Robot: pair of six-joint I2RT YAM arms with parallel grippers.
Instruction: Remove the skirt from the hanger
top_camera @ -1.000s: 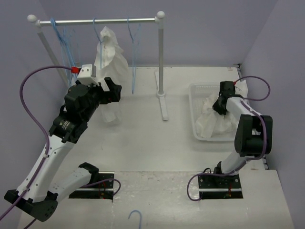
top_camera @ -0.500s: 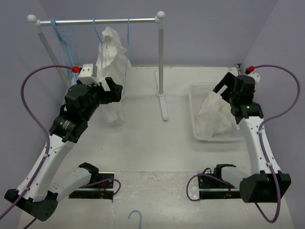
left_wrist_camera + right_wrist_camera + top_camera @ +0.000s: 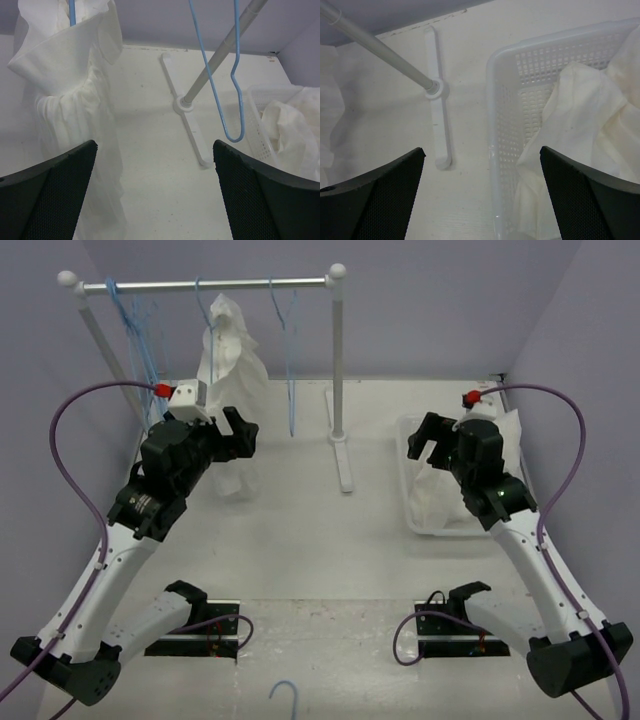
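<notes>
While the skirt (image 3: 232, 365) hangs from the rack's rail (image 3: 250, 283) on its light-blue hanger (image 3: 72, 12), left of the rack's upright post (image 3: 338, 360), the left jaws stand spread wide just in front of it, holding nothing. Seen from the left wrist, the pleated fabric falls past one finger; whether they touch I cannot tell. An empty blue hanger (image 3: 243, 115) dangles from the rail between the skirt and the post, and a tangle of more blue hangers (image 3: 140, 330) crowds the rail's far left end. Right of the post sits a white basket (image 3: 405, 475) with a crumpled white garment (image 3: 440, 495) inside. The right jaws, also spread wide and empty, hover over the basket's side nearest the post. One more blue hanger (image 3: 285, 692) lies on the table (image 3: 300, 540), well in front of the rack.
</notes>
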